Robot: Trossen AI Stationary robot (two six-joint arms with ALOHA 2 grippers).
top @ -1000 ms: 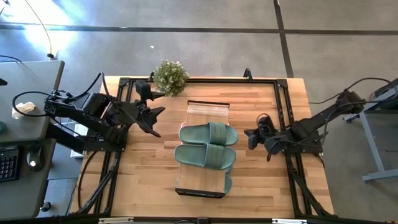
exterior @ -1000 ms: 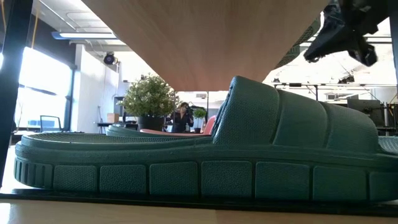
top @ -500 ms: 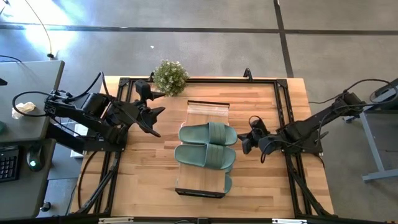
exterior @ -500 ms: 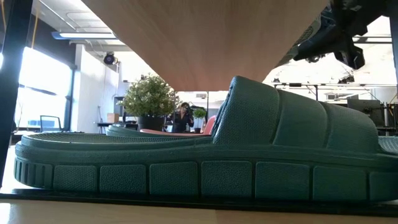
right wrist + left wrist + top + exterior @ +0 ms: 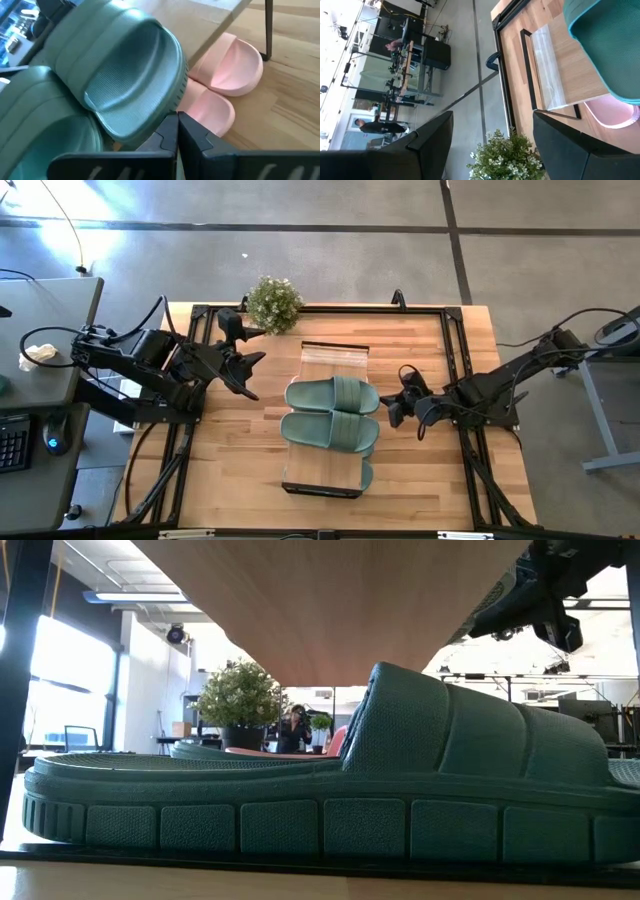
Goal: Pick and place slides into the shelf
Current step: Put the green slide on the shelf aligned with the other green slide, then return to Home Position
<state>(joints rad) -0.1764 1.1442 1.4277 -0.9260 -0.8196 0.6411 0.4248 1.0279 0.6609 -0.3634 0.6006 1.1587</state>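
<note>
The light-wood shelf (image 5: pixel 334 360) stands in the middle of the table. Two sage-green slides lie side by side on its top plank, the far one (image 5: pixel 333 395) and the near one (image 5: pixel 330 430). A third green slide (image 5: pixel 320 800) rests on the table under the top plank. Pink slides (image 5: pixel 225 80) lie under the top plank. My right gripper (image 5: pixel 389 411) is shut at the right end of the far green slide. My left gripper (image 5: pixel 245 375) hangs open left of the shelf, touching nothing. My right gripper meets the toe end (image 5: pixel 157 117) of the far green slide with its shut fingertips (image 5: pixel 170 131). It comes slanting down from the table's right side, along the slide's length. The slide lies flat on the shelf's top plank.
A small potted plant (image 5: pixel 273 303) stands at the table's far edge, left of the shelf. A black frame (image 5: pixel 455 360) runs around the tabletop. Bare wood lies left and right of the shelf. A desk with a keyboard (image 5: pixel 12 442) stands beyond the table's left edge.
My right gripper has moved toward the table's left, up to the toe end of the far green slide, and has slowed there.
</note>
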